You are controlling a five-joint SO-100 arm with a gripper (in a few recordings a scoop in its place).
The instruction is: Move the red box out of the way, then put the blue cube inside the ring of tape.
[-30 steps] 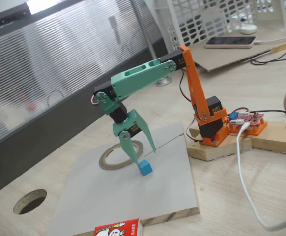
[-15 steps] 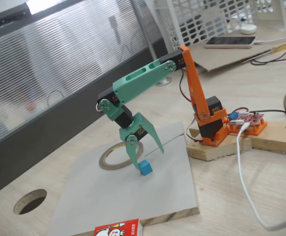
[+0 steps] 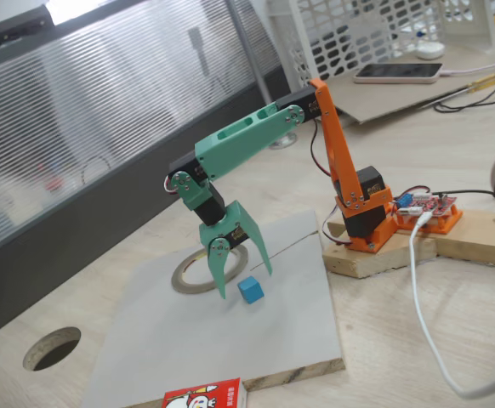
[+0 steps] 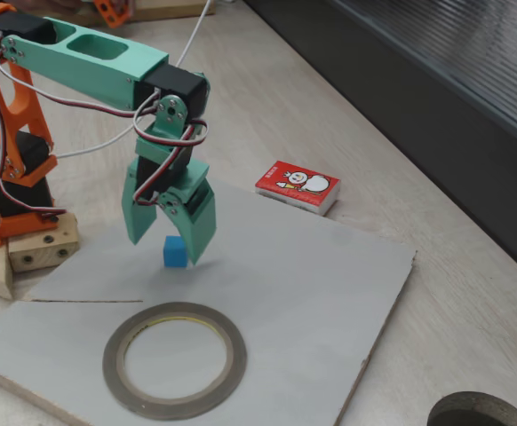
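Both fixed views show the gripper (image 4: pixel 168 232) spread apart, straddling the blue cube (image 4: pixel 176 251), with bare board toward the ring of tape (image 4: pixel 175 358).

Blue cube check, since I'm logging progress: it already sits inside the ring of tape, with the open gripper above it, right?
Not inside. In a fixed view the blue cube sits on the grey board beside the ring of tape, with the open gripper above it.

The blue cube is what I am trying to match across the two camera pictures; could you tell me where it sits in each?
One fixed view: the blue cube lies near the middle, on the grey board, right of the ring of tape.
Other fixed view: the blue cube lies left of centre, above the ring of tape.
Shared landmark: the open gripper straddles the cube in both.
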